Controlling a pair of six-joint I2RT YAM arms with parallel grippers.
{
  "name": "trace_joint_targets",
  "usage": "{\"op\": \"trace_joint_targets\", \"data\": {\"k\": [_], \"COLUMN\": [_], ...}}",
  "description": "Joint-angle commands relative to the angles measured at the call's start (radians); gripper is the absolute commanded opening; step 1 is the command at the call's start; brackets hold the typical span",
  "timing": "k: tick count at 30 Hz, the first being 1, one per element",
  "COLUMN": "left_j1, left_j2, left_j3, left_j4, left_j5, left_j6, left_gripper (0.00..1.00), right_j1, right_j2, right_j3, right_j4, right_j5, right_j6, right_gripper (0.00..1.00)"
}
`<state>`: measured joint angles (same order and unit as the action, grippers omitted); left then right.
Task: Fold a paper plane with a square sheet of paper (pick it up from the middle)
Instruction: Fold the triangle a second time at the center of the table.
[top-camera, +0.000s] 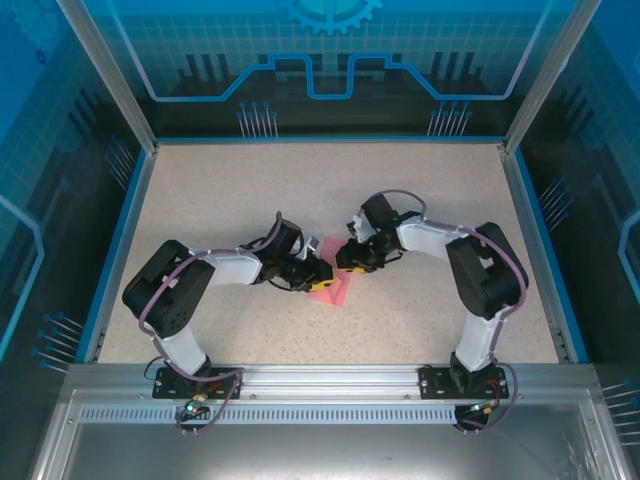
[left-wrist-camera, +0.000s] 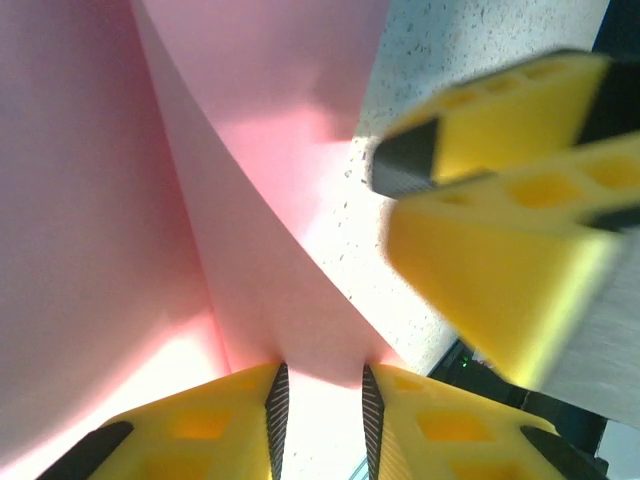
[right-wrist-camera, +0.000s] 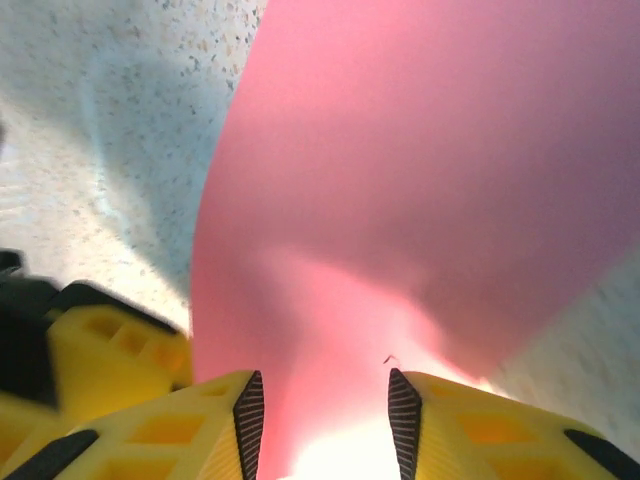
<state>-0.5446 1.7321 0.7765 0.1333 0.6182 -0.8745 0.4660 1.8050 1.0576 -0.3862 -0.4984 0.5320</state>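
The square sheet of paper (top-camera: 333, 291) lies bowed at the middle of the tabletop (top-camera: 250, 190); the left pincer (left-wrist-camera: 320, 390), narrowly parted, and the right pincer (right-wrist-camera: 322, 400), somewhat wider, each straddle an edge of it, unclamped.

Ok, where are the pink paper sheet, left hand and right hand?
pink paper sheet (right-wrist-camera: 430, 180), right wrist view, curved face.
left hand (left-wrist-camera: 322, 390), left wrist view, between fingertips.
right hand (right-wrist-camera: 325, 395), right wrist view, between fingertips.

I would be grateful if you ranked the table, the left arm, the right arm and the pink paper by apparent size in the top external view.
Largest to smallest:
1. table
2. left arm and right arm: these look alike, so I do not rank one above the other
3. pink paper
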Motion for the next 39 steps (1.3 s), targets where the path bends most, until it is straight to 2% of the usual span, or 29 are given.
{"op": "trace_joint_targets", "data": {"k": [1, 10, 17, 35, 39], "left_j1": [-0.006, -0.005, -0.005, -0.005, -0.009], "left_j2": [0.019, 0.025, 0.023, 0.015, 0.001], "left_j3": [0.027, 0.026, 0.026, 0.021, 0.027], "left_j4": [0.011, 0.006, 0.010, 0.019, 0.040], "left_j5": [0.008, -0.016, -0.018, -0.008, 0.013], "left_j6": [-0.018, -0.028, -0.032, -0.040, -0.044], "left_gripper": [0.30, 0.30, 0.29, 0.29, 0.29], "right_j1": [-0.038, -0.004, 0.047, 0.047, 0.044], "right_j2": [-0.104, -0.133, -0.080, -0.063, -0.053], "right_j3": [-0.075, -0.171, -0.131, -0.108, -0.102], "right_j4": [0.066, 0.115, 0.108, 0.091, 0.062], "right_j5": [-0.072, -0.151, -0.144, -0.069, -0.019], "right_j6": [0.045, 0.029, 0.015, 0.019, 0.008], "right_gripper": [0.44, 0.47, 0.38, 0.14, 0.13]}}
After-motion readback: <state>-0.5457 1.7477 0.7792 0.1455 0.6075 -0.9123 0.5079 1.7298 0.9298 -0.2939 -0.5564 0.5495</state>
